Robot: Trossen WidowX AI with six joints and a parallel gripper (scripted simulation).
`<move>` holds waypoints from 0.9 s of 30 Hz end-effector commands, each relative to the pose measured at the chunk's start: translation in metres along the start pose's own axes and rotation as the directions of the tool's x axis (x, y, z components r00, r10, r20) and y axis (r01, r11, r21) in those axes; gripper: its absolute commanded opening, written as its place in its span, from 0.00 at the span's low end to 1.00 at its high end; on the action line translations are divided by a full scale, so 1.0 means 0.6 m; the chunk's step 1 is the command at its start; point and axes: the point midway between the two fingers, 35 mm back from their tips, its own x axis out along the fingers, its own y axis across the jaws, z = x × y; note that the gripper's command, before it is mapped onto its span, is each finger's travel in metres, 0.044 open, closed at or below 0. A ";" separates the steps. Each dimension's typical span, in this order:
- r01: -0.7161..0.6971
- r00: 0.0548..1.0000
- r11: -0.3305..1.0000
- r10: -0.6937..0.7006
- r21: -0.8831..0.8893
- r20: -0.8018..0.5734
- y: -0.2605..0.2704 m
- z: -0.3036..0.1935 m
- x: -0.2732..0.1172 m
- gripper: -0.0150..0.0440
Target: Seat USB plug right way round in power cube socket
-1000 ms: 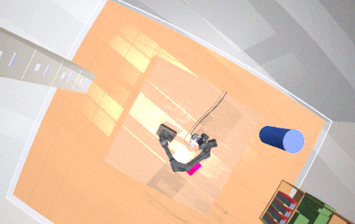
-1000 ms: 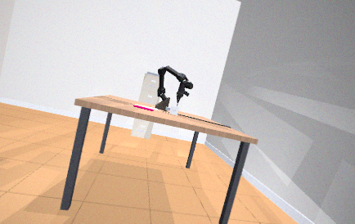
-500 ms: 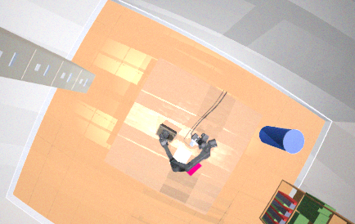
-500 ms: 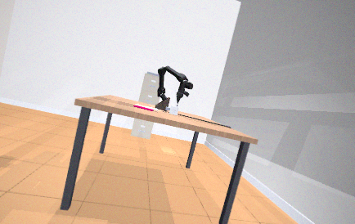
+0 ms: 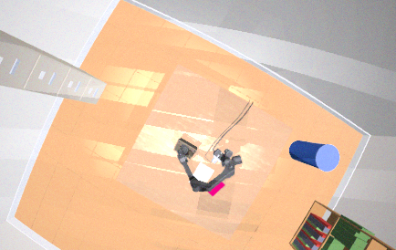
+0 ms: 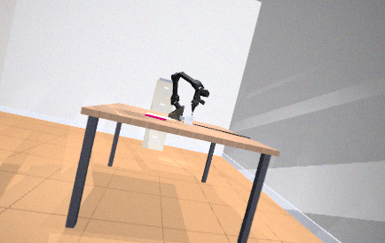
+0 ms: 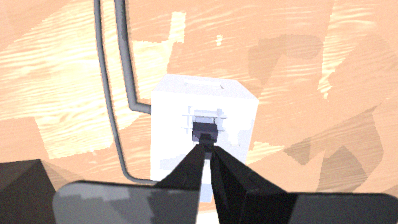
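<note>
In the wrist view, two grey cables (image 7: 117, 75) run down the left of the frame. At centre, your gripper (image 7: 208, 150) pinches the dark USB plug (image 7: 205, 131) in the socket (image 7: 204, 120) on top of the white power cube (image 7: 200, 125). You appear mid-extraction or reseating; whether it is turned correctly cannot be told. Next, confirm orientation, press home. No containers hold anything here.

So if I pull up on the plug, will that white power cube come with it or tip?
It may well lift: the small white power cube sits loose on the wooden table and looks light. Its grey cable probably drags rather than anchors. The jaws are shut on the dark USB plug.
</note>
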 end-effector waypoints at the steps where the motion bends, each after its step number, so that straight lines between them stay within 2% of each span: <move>1: 0.002 1.000 1.000 -0.002 -0.005 -0.003 0.000 0.000 0.002 0.25; 27: 0.002 1.000 1.000 -0.002 -0.005 -0.003 0.000 0.000 0.007 0.25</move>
